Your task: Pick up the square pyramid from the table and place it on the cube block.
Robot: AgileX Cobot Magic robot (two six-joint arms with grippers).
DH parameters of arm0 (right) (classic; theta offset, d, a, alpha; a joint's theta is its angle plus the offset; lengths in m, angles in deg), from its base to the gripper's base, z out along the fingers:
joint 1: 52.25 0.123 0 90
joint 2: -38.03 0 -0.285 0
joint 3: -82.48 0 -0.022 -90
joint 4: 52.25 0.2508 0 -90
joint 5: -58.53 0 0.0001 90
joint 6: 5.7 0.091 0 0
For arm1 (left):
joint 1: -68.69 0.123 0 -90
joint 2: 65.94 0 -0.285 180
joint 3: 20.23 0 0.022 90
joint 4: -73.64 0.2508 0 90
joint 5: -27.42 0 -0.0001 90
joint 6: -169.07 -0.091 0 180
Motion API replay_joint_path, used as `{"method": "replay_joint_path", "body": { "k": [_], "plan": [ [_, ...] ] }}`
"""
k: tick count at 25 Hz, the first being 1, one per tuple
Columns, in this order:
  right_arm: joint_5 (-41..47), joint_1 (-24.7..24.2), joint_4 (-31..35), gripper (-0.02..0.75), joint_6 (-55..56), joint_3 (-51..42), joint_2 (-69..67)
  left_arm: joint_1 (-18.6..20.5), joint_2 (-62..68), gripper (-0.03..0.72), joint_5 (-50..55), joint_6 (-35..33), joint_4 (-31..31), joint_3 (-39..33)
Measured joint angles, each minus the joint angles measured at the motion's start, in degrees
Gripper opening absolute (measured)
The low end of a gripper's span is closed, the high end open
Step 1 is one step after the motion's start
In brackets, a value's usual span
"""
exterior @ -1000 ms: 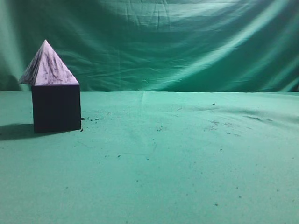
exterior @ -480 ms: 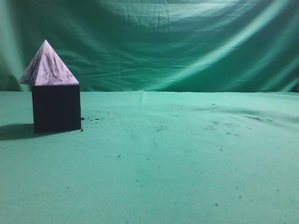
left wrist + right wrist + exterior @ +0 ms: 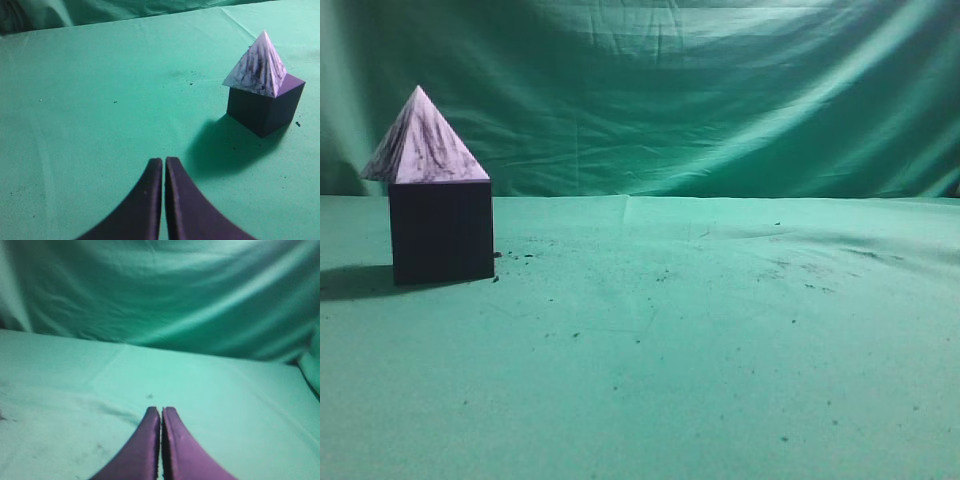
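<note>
The square pyramid (image 3: 423,143), pale lilac-white with dark streaks, rests point up on top of the dark cube block (image 3: 441,231) at the left of the table (image 3: 700,340). In the left wrist view the pyramid (image 3: 257,67) sits on the cube (image 3: 267,105), turned a little askew, with one base corner past the cube's edge. My left gripper (image 3: 163,161) is shut and empty, low over the cloth, well short and to the left of the stack. My right gripper (image 3: 161,409) is shut and empty over bare cloth. Neither gripper shows in the exterior view.
A draped green backdrop cloth (image 3: 700,90) hangs behind the table. The cube casts a dark shadow (image 3: 225,145) on the cloth toward my left gripper. Small dark specks lie scattered on the table.
</note>
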State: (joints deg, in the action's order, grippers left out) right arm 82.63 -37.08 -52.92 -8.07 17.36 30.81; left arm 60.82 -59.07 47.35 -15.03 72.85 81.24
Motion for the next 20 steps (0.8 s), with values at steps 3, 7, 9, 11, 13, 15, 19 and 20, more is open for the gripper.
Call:
{"method": "replay_joint_path", "body": {
  "k": [3,7,9,11,13,15,19,20],
  "plan": [
    [-0.3,-3.8,0.0,0.000,0.0,-4.2,0.0,0.0,0.0,0.000,0.0,0.0,0.0,0.0],
    [-2.1,-8.4,0.1,0.000,0.1,-9.8,0.0,0.0,0.0,0.000,0.0,0.0,0.0,0.0],
    [-3.5,-10.3,0.5,0.000,0.2,-12.1,0.0,0.0,0.0,0.000,0.0,0.0,0.0,0.0],
    [-3.4,-12.3,1.9,0.000,0.2,-13.5,0.0,0.0,0.0,0.000,0.0,0.0,0.0,0.0],
    [-2.4,-13.4,2.5,0.000,0.2,-13.6,0.0,0.0,0.0,0.000,0.0,0.0,0.0,0.0],
    [-2.2,-13.9,2.8,0.000,0.2,-13.6,0.0,0.0,0.0,0.000,0.0,0.0,0.0,0.0],
    [-2.2,-14.1,3.0,0.000,0.2,-13.6,0.0,0.0,0.0,0.000,0.0,0.0,0.0,0.0],
    [-2.2,-14.1,3.0,0.000,0.3,-13.6,0.0,0.0,0.0,0.000,0.0,0.0,0.0,0.0]
  ]
}}
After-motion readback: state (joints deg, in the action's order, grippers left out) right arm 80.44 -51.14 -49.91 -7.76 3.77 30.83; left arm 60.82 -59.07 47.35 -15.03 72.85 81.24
